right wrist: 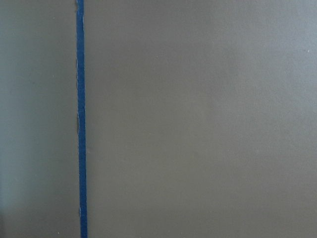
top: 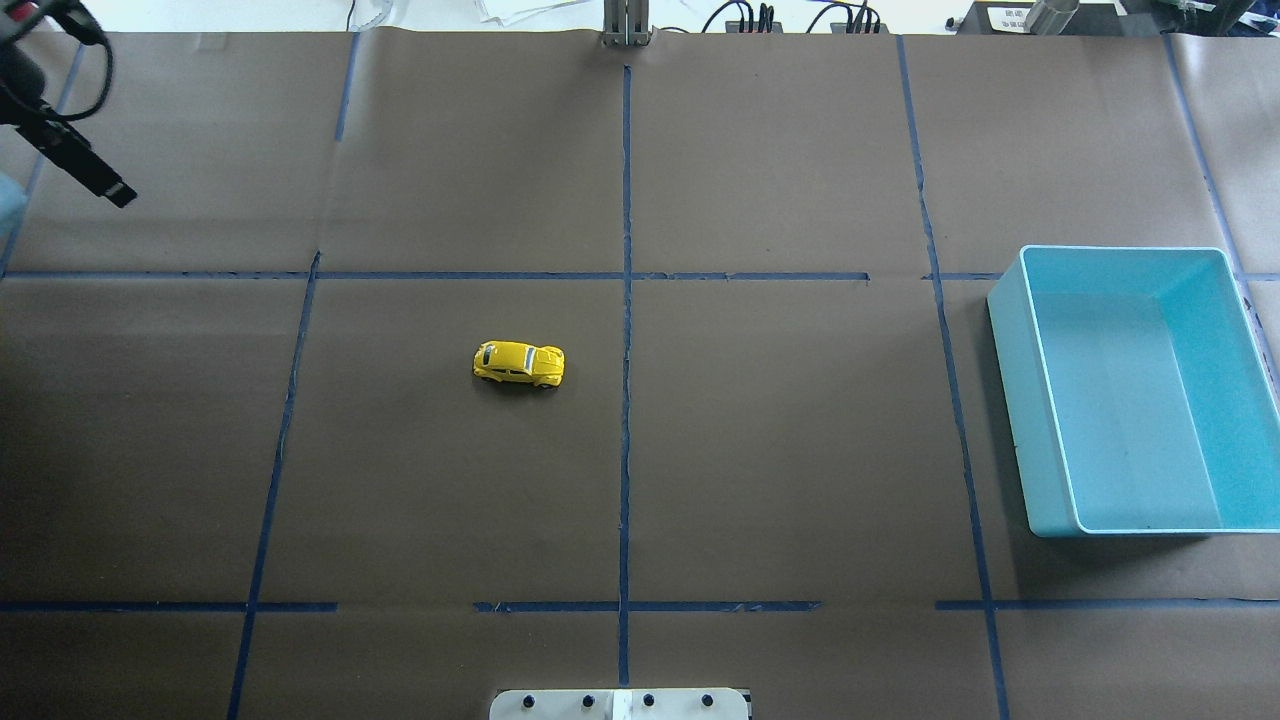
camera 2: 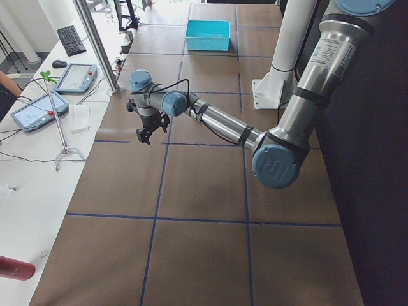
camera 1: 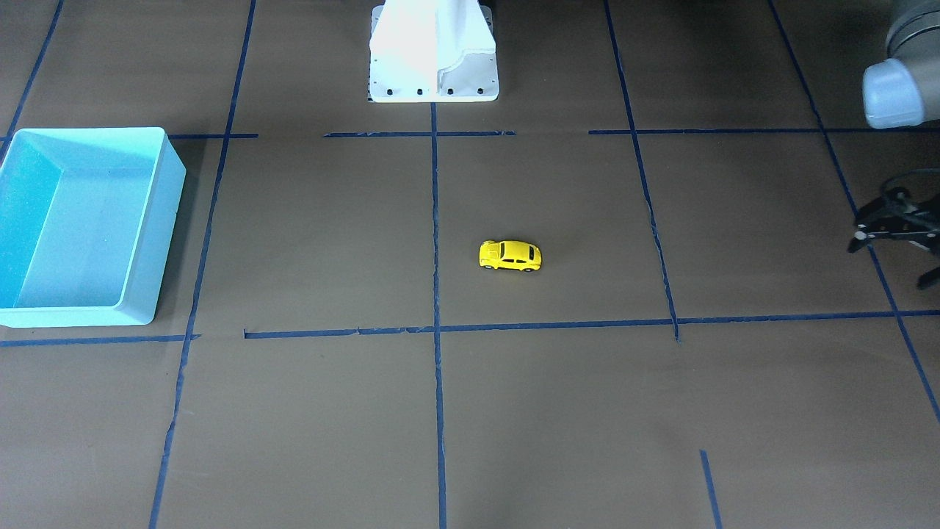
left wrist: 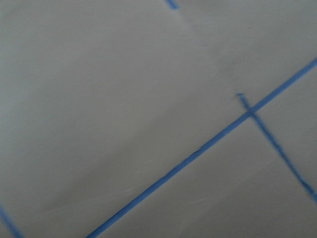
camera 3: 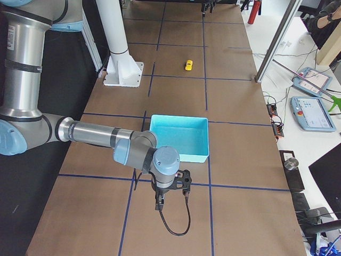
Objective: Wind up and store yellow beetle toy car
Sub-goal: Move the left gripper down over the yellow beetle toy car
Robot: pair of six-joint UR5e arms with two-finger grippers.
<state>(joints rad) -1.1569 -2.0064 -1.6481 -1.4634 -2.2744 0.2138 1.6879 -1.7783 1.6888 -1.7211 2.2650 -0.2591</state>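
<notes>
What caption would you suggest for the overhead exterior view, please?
Tiny yellow beetle toy car sits untouched mid-scene; empty turquoise rectangular plastic bin waits at right.

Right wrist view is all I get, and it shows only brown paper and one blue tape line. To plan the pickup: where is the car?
Observer: The car stands on its wheels near the table's middle, just on the left arm's side of the centre tape line.
Operator: Is either claw at it?
Observer: No. The left claw hangs open near the table's left end, apart from it.
Operator: And mine?
Observer: The right claw hovers past the bin at the right end.
</notes>
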